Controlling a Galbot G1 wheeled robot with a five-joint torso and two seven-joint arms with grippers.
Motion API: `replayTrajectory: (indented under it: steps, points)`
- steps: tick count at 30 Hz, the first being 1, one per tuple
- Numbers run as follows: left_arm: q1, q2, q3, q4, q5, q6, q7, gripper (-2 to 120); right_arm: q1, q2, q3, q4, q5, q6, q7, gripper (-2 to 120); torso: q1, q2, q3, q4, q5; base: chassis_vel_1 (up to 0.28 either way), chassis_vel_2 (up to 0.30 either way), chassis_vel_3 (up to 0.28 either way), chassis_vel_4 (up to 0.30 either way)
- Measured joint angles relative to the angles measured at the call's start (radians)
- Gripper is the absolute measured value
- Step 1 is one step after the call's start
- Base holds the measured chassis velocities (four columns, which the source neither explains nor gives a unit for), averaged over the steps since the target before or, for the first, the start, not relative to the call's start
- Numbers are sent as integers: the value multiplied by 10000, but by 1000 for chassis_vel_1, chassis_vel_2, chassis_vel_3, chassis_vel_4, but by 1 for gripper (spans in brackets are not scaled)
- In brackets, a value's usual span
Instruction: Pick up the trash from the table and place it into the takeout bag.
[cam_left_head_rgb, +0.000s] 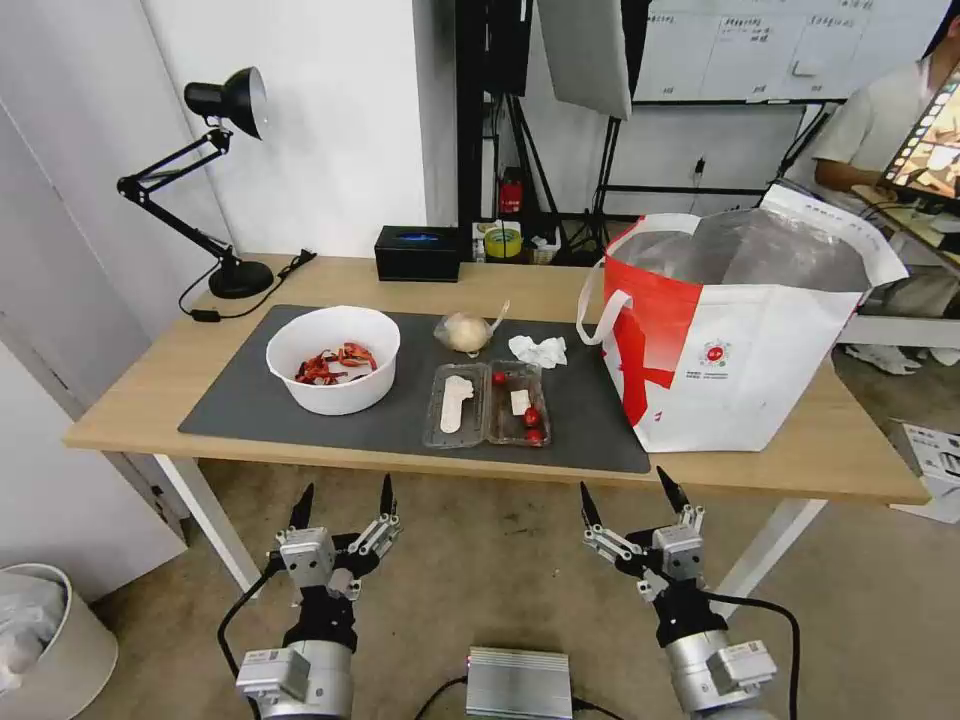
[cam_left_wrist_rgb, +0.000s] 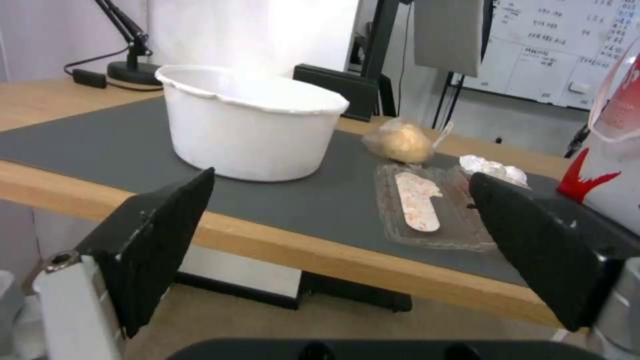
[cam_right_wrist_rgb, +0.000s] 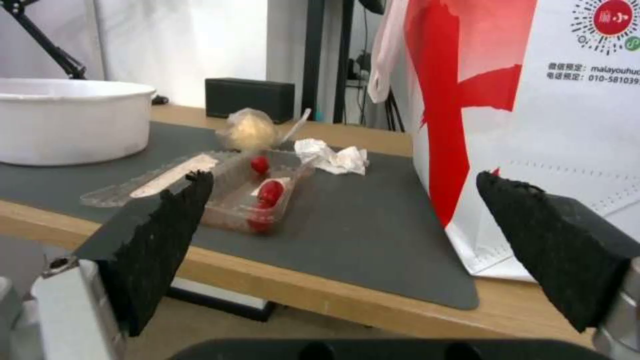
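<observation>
Four pieces of trash lie on the dark grey mat (cam_left_head_rgb: 400, 400) of the light wood table (cam_left_head_rgb: 140, 400): a white bowl (cam_left_head_rgb: 333, 360) of red scraps toward the left, an open clear clamshell (cam_left_head_rgb: 487, 404) with cherry tomatoes near the mat's front edge, a clear bag with a beige lump (cam_left_head_rgb: 464, 330) behind it, and a crumpled white tissue (cam_left_head_rgb: 538, 350) just beside that bag. To their right stands the takeout bag (cam_left_head_rgb: 740, 330), its mouth open on the silver lining, partly on the mat and partly on bare wood, with its foot close to the front edge. A black box (cam_left_head_rgb: 418, 253) and a black desk lamp (cam_left_head_rgb: 215, 180) sit along the back edge by the white wall. Bare mat lies between the clamshell and the takeout bag. Below the table's front edge, over the beige floor, the left gripper (cam_left_head_rgb: 343, 510) and the right gripper (cam_left_head_rgb: 632, 505) hang apart from everything, each with fingers spread wide and nothing between them. From the left wrist view the bowl's wall hides its scraps. A white bin (cam_left_head_rgb: 45, 640) is cut off at the lower left.
</observation>
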Motion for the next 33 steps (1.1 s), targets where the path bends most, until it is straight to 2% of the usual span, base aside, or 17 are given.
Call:
replayTrajectory:
  steps: [33]
  points:
    - [-64, 10, 61, 54, -266, -20, 45, 100, 21, -40, -46, -114, 22, 80, 4, 100, 0, 1, 0, 0, 0, 0, 0, 0, 0]
